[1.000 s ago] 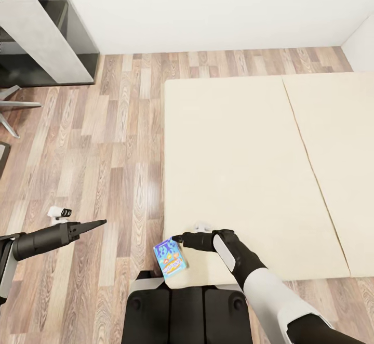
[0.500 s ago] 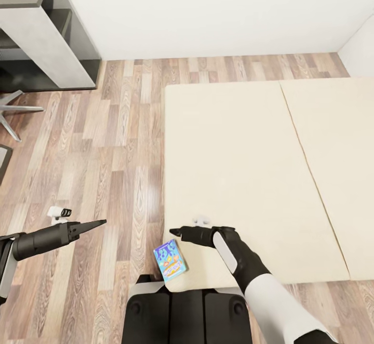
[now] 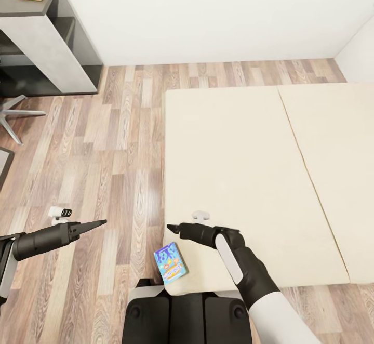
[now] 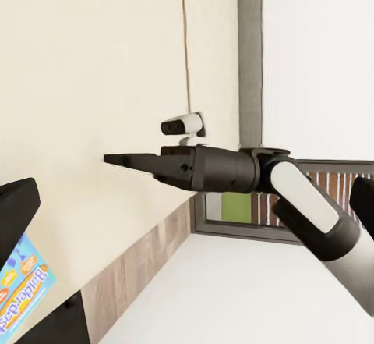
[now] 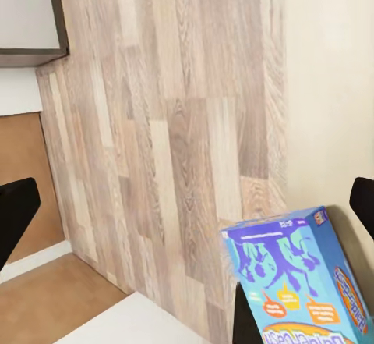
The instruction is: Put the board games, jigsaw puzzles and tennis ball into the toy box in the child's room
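While the board game [image 3: 170, 263] lies on the bed's [image 3: 249, 167] corner, both end effectors [image 3: 171, 227] look wide open, empty.

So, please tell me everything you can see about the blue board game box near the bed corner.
The board game box is a flat blue rectangle with colourful cartoon print and orange lettering, looking like cardboard. It lies face up, tilted, at the bed's near corner, partly over the edge. The right claw hovers beyond it, apart, not touching.

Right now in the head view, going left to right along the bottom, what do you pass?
Left claw → board game at the bed's near corner → right claw.
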Available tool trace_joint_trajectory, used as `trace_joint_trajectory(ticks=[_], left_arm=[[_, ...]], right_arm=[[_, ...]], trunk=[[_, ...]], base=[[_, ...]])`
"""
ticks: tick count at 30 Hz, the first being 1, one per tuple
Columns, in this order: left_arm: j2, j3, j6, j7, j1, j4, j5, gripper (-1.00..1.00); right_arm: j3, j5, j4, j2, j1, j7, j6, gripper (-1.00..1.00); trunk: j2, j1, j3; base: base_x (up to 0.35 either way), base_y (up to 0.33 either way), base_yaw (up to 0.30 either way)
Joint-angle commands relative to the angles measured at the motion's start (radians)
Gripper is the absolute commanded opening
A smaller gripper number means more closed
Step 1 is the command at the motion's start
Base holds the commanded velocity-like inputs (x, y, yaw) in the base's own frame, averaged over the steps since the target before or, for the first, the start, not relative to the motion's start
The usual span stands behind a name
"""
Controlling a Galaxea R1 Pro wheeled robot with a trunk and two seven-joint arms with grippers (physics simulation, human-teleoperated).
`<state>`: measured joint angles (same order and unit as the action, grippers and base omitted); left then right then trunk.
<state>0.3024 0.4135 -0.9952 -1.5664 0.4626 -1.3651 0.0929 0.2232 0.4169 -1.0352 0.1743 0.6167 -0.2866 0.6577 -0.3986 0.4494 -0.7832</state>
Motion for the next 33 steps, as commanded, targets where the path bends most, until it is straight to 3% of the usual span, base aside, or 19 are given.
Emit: trace_joint_trajectory(ticks=[1, 17, 24, 28, 33], left_arm=[[0.000, 0.000, -0.010, -0.004, 0.000, 0.000, -0.001, 1.00], [0.000, 0.002, -0.010, -0.004, 0.001, 0.000, -0.002, 1.00], [-0.039, -0.037, -0.029, 0.011, -0.013, 0.014, 0.008, 1.00], [-0.062, -0.038, -0.019, 0.009, -0.024, 0.035, 0.007, 1.00], [-0.067, -0.038, -0.012, 0.007, -0.028, 0.063, 0.006, 1.00]], right_arm=[[-0.002, 0.000, -0.010, 0.000, -0.003, -0.002, 0.005, 1.00], [-0.008, 0.000, -0.051, 0.000, -0.030, 0.019, -0.013, 1.00], [-0.004, 0.000, -0.055, 0.000, -0.024, 0.007, 0.011, 1.00], [-0.008, 0.001, -0.043, 0.000, -0.023, 0.009, 0.006, 1.00], [-0.013, 0.001, -0.028, 0.000, -0.023, 0.010, 0.004, 1.00]], trunk=[[-0.001, 0.001, 0.001], [-0.001, 0.001, 0.014], [-0.001, 0.001, 0.014], [-0.001, 0.001, 0.014], [-0.001, 0.001, 0.014]], base=[[0.000, 0.000, 0.000], [0.000, 0.000, 0.000], [0.000, 0.000, 0.000], [0.000, 0.000, 0.000], [0.000, 0.000, 0.000]])
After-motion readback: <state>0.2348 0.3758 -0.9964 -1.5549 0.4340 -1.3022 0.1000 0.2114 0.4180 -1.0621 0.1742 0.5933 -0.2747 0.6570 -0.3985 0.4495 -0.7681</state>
